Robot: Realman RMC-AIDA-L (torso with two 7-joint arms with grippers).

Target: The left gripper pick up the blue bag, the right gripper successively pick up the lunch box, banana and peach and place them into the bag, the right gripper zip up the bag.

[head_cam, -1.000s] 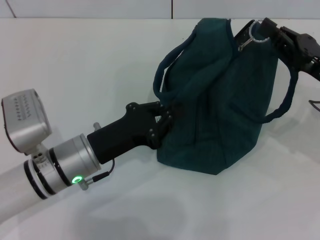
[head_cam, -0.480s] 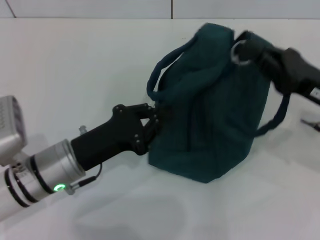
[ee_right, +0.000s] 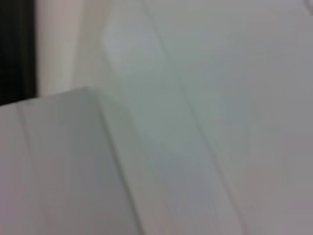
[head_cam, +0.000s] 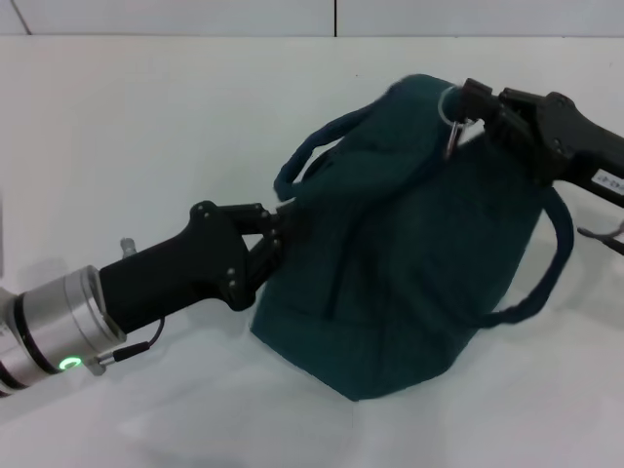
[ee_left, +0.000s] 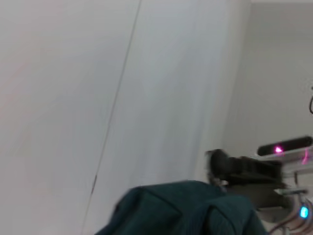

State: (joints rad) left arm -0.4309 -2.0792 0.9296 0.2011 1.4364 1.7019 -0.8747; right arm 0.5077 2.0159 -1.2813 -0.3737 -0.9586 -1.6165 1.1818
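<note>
On the white worktop [head_cam: 146, 127], the black left claw [head_cam: 278, 226] pinches the dark teal fabric bag [head_cam: 409, 263]; the all-black right claw [head_cam: 466, 115] grips its silver zipper ring [head_cam: 450, 107].

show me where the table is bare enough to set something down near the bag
Bare white table lies beyond the left gripper, left of the blue bag, and along the near edge in front of it. It is crowded on the bag's right, where the right gripper holds the zipper ring.

small white label on the right gripper [head_cam: 468, 109] arm, near the tabletop's right edge, carrying dark print too small to read, possibly a short code, no other legible text, brand or number anywhere
</note>
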